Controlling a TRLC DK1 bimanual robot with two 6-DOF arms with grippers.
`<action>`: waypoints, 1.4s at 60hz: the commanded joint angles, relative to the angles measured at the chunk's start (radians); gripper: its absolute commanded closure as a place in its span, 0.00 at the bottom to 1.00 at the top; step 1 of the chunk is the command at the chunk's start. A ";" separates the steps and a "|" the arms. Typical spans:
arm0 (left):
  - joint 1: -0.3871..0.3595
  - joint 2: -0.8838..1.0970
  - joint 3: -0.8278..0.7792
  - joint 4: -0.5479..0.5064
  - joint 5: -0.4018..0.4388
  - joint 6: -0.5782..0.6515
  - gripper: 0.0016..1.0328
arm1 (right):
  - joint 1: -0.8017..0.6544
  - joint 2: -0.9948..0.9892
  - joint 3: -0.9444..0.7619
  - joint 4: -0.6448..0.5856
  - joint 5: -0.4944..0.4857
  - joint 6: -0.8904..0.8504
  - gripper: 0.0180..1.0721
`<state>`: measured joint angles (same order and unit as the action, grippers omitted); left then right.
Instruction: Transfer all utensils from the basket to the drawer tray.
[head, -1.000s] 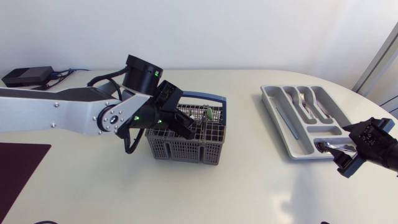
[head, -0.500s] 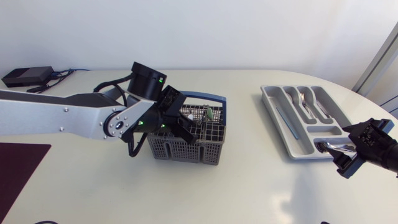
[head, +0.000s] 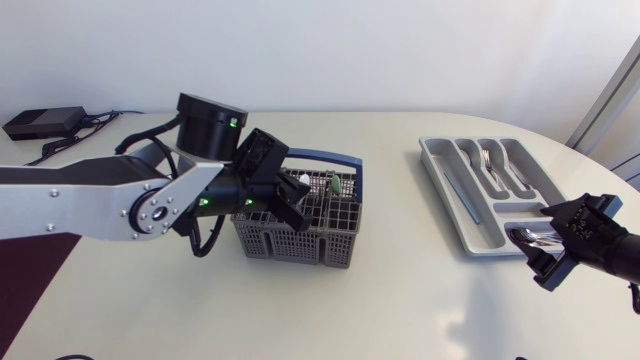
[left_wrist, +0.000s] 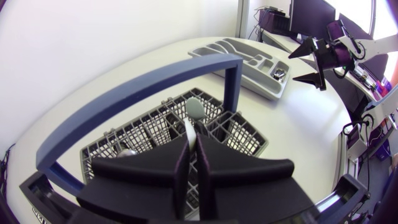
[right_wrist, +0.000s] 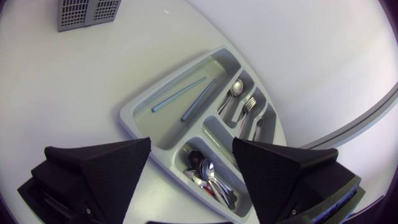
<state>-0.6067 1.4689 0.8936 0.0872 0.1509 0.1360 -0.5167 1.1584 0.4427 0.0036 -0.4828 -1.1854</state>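
Spoon (left_wrist: 194, 111), which we judge light, stiff and slick, sits over the basket (head: 300, 243) at centre-left, our left gripper (left_wrist: 193, 142) clamped on its handle; our right gripper (right_wrist: 191, 142) hangs spread at the tray (head: 432, 160), lower right.

1. Bright, diffuse daylight fills every view. The white worktop (head: 400, 310) looks glossy, with a faint sheen near its front edge.
2. Shadows are soft: a weak one lies under the basket (head: 300, 245), another beside the tray (head: 433, 160).
3. Left wrist view: fisheye bends the handle (left_wrist: 143, 82) into an arc. The left pincer (left_wrist: 191, 146) looms dark and soft, and the pale utensil (left_wrist: 189, 130) in its grip catches light.
4. Right wrist view: edges curve strongly and corners go dark. The right pincer (right_wrist: 191, 146), spread wide, shows crisp texture.
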 joint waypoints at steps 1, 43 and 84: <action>-0.011 -0.051 -0.028 0.008 0.003 0.017 0.96 | 0.017 -0.017 -0.029 -0.002 0.007 0.015 0.10; -0.027 -0.236 0.103 -0.104 0.072 -0.159 0.97 | 0.270 -0.213 0.059 -0.223 -0.002 0.277 0.10; -0.064 -0.154 0.179 -0.242 0.495 -0.237 0.97 | 0.754 -0.204 0.332 -0.490 -0.327 0.673 0.11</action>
<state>-0.6567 1.2884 1.0386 -0.1429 0.6144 -0.0765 0.2001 0.9245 0.7486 -0.4786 -0.7902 -0.5686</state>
